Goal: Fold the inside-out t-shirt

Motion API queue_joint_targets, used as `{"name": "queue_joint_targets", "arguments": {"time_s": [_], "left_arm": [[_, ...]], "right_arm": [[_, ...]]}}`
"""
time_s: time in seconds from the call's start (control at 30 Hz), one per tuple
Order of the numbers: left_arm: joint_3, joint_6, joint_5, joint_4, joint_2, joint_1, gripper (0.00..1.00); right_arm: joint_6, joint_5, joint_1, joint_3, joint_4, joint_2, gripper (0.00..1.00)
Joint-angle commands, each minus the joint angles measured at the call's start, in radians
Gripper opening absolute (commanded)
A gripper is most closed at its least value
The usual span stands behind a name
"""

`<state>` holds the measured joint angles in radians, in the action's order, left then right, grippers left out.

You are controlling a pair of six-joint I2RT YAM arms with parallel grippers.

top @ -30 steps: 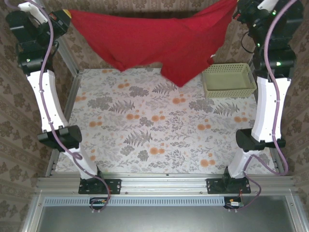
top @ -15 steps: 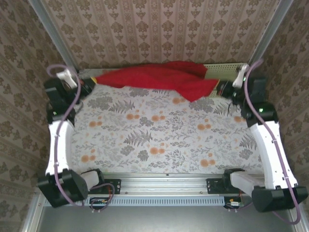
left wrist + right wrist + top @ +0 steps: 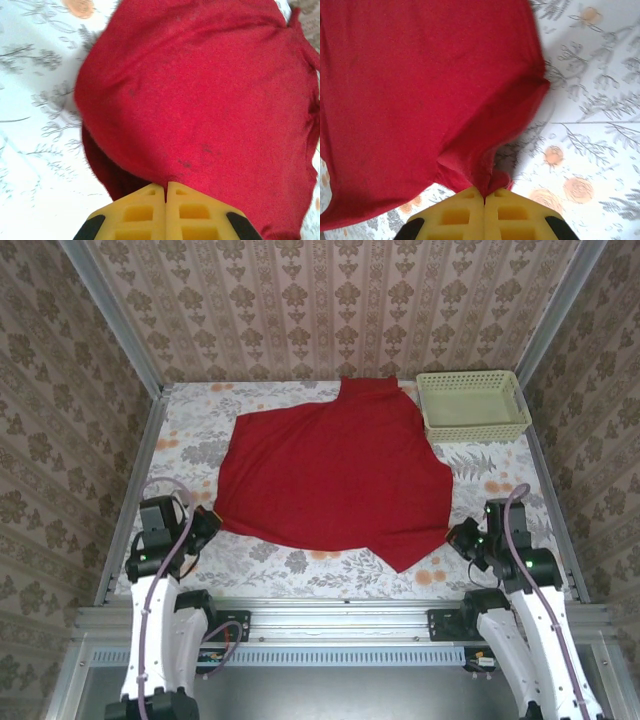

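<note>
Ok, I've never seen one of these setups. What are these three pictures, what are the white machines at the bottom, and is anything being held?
The white machines are two robot arms, left and right, bolted at the near edge of a table covered in floral cloth. The overhead picture looks down from above and behind them. The other two come from a camera on each wrist; the yellow blocks at the bottom of those are that arm's own tool. A red t-shirt lies spread on the table, with a pale basket near it at the far right corner. The left tool is shut on the shirt's near left edge, and the right tool is shut on its near right edge.
</note>
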<state>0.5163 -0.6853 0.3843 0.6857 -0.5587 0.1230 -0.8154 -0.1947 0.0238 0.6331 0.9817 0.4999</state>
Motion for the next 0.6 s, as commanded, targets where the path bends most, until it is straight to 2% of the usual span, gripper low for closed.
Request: {"name": "queue_joint_targets", "arguments": {"time_s": [0.0,0.13,0.23,0.33,0.57], "left_arm": [[-0.03,-0.085,-0.103,0.107,0.09,-0.005,0.0],[-0.065,-0.133,-0.139,0.173,0.185,-0.011,0.0],[-0.094,-0.158,-0.114,0.109,0.192,-0.012,0.02],[-0.081,-0.148,-0.066,-0.025,0.079,-0.018,0.02],[0.083,-0.065,-0.097,-0.196,-0.268,-0.061,0.03]], "right_arm": [[-0.091,0.085,-0.001,-0.015,0.16,-0.08,0.0],[-0.136,0.145,-0.001,0.011,0.262,-0.165,0.0],[-0.146,0.131,-0.001,0.026,0.227,-0.177,0.0],[-0.132,0.116,-0.001,0.06,0.116,-0.093,0.0],[-0.01,0.149,0.001,0.227,-0.13,0.252,0.0]]}}
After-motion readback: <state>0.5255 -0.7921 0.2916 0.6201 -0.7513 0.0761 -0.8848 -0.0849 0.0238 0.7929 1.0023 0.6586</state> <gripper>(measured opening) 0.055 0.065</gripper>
